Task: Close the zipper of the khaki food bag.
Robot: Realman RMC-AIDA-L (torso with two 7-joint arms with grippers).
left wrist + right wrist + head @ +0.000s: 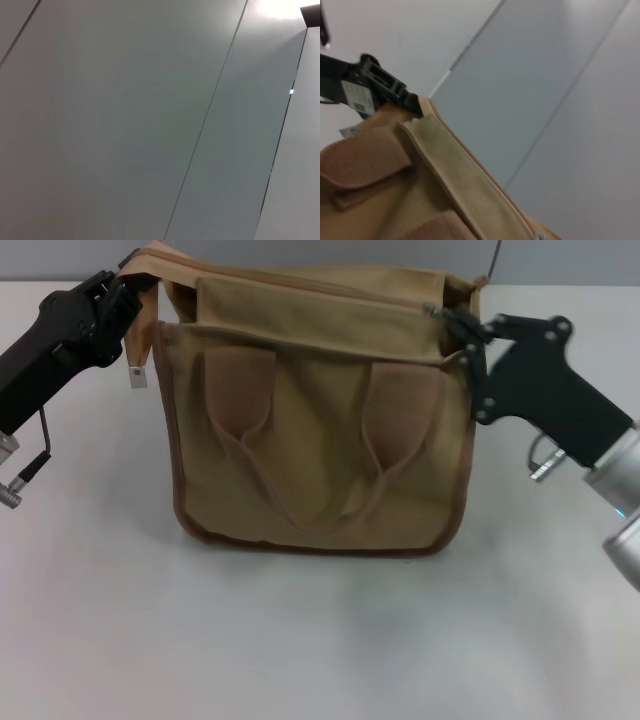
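The large boxy khaki-tan canvas food bag with brown edge trim (310, 430) stands upright on the white table (300, 640), a looped strap handle (300, 470) hanging down the face toward the robot. The khaki-taped zipper line (320, 292) runs along the top panel, its long axis lying roughly from 9 o'clock to 3 o'clock in the head view, dipping slightly toward the 3 o'clock end.

The black left gripper (135, 285) sits at the bag's upper corner at 10 o'clock and appears clamped on the corner fabric there; the right wrist view shows the same gripper (412, 105) with the cloth edge running into its tip. A small silver tag (137, 375) dangles just below it.

The black right gripper (462, 330) is at the opposite corner, about 2 o'clock, pinched narrow right at a small silver metal pull (432, 310) at that end of the zipper. Whether the pull is truly seized I cannot tell for certain, though it looks gripped.

The pull lies at the right gripper, so the right arm is the nearer one. Closing probably means drawing the pull along the zipper axis toward 3 o'clock, while the left gripper anchors the far corner and keeps the tape taut.
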